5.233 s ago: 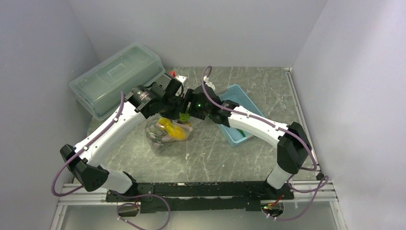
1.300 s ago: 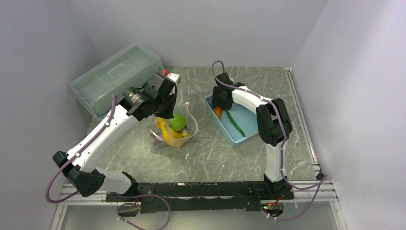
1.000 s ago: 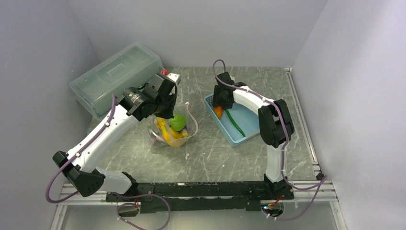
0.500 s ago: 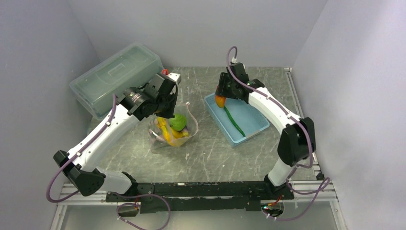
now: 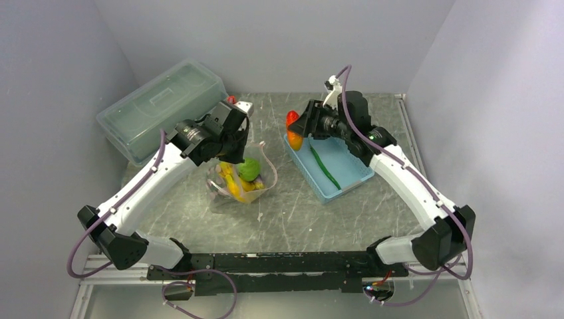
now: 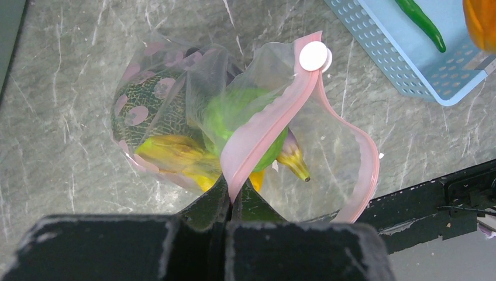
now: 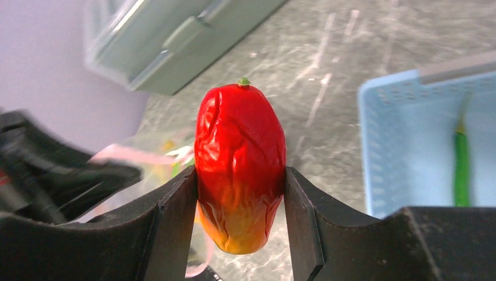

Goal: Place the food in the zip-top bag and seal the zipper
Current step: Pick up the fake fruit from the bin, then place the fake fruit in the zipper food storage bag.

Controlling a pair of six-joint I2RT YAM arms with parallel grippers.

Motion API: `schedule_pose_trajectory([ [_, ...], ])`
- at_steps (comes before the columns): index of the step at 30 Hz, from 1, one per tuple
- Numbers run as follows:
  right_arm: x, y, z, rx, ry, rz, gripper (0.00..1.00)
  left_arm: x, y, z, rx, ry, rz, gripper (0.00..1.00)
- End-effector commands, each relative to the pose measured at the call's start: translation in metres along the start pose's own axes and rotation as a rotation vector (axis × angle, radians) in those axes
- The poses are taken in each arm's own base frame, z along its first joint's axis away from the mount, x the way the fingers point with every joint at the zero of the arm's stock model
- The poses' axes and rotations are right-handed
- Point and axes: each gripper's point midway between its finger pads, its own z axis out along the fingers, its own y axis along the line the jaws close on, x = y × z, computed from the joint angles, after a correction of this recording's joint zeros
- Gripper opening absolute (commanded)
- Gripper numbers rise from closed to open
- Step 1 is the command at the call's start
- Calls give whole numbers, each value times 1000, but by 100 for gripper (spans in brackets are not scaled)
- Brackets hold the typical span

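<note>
The clear zip-top bag (image 5: 239,181) (image 6: 175,76) with pink dots stands open on the table. It holds yellow bananas (image 6: 175,155), a bright-green ball (image 6: 234,111) and a dull-green lump (image 6: 143,102). My left gripper (image 5: 229,149) (image 6: 229,202) is shut on the pink zipper strip (image 6: 263,129) and holds the mouth up. My right gripper (image 5: 297,129) (image 7: 240,193) is shut on a red-orange fruit (image 5: 293,131) (image 7: 240,164), held in the air at the blue basket's left end, to the right of the bag.
The light-blue basket (image 5: 346,176) (image 6: 409,64) holds a green chilli (image 5: 326,166) (image 6: 422,23). A large translucent lidded box (image 5: 159,109) stands at the back left. White walls close in on three sides.
My right gripper picked the red-orange fruit out of the basket and lifted it up and left toward the bag. My left gripper kept holding the zipper strip.
</note>
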Motion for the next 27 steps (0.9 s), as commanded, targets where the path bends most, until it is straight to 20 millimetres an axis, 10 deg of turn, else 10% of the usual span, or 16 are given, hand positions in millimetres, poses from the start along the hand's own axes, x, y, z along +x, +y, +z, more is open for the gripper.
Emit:
schedule_pose_trajectory([
  [1, -6, 62, -22, -244, -41, -57, 16, -17, -6, -3, 27, -55, -28, 0],
  [10, 19, 117, -36, -382, 5, -158, 16, -20, -7, -4, 24, -58, -27, 0],
  [27, 72, 126, -21, -396, 139, -114, 14, -26, -9, -9, 36, -71, -32, 0],
])
